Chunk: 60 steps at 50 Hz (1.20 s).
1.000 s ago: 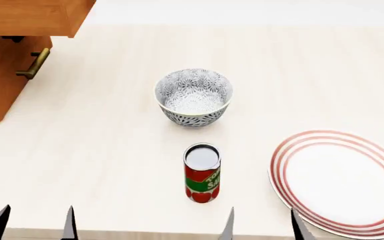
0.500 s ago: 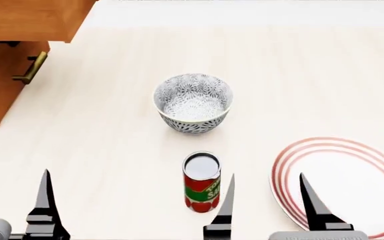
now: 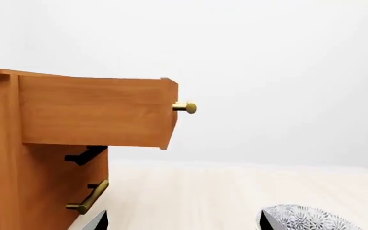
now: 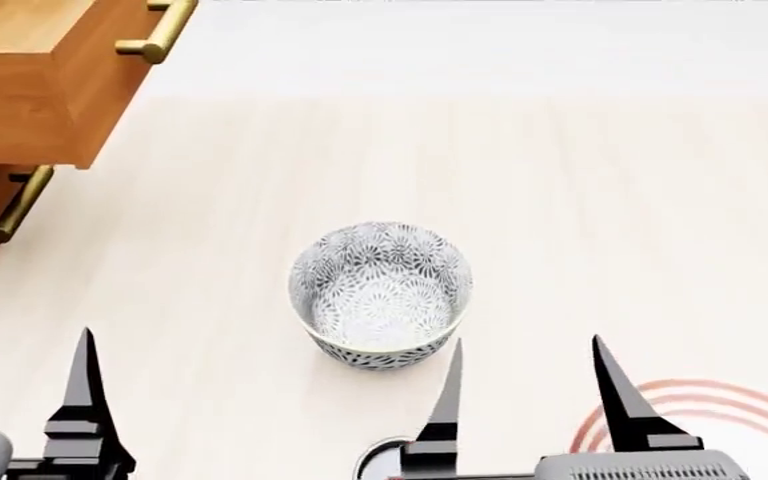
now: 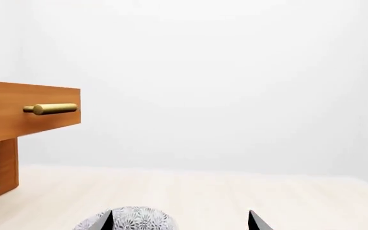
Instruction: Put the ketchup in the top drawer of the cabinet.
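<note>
— How did the robot hold its arms at that moment?

— Both were low at the near edge of the head view, pointing forward. The right gripper [image 4: 528, 385] was spread wide; its two dark fingers [image 4: 446, 400] rose like thin blades, well apart, with nothing between them.

— And the left one?

— Of the left gripper [image 4: 87, 400] the head view showed only one dark finger, upright. In its own wrist view two tips [image 3: 98, 221] appeared, well apart, so it was spread too and held nothing.

grey floral-patterned bowl [image 4: 380, 292], orange-brown cabinet [image 3: 5, 163]
</note>
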### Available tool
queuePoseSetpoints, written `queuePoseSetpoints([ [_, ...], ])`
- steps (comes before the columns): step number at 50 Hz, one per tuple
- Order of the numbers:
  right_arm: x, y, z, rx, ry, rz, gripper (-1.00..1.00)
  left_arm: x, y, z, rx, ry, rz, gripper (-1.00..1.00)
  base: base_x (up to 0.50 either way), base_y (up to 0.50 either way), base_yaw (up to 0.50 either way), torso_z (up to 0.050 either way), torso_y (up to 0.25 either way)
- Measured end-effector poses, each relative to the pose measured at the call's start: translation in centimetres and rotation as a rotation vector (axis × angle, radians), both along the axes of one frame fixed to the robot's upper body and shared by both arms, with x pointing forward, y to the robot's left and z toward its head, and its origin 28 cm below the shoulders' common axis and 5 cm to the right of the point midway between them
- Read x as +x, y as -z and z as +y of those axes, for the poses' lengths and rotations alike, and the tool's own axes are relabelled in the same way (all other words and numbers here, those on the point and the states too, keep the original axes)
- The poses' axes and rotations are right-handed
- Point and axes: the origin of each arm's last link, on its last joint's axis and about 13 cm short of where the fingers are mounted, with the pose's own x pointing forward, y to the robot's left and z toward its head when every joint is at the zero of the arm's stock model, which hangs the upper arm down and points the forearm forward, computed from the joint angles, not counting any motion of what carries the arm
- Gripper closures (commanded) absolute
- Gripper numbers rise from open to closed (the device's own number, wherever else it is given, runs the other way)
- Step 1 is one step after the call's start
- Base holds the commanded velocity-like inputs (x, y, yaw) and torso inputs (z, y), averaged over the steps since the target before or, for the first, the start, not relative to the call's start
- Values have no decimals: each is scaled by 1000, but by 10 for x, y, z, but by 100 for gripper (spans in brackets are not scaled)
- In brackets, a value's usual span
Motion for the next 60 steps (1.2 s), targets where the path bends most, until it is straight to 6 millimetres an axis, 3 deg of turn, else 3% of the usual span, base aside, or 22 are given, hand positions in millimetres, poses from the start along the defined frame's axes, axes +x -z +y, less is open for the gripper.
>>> queuePoseSetpoints([
  [22,2,0,0,5,-9,3,-100,3,1,-1,-1,2,10,-100,390,0,0,0,1],
  [60,4,3,0,16,-6,19,-100,5,4,0,-7,-2,30,-100,0,495,0,0,0],
])
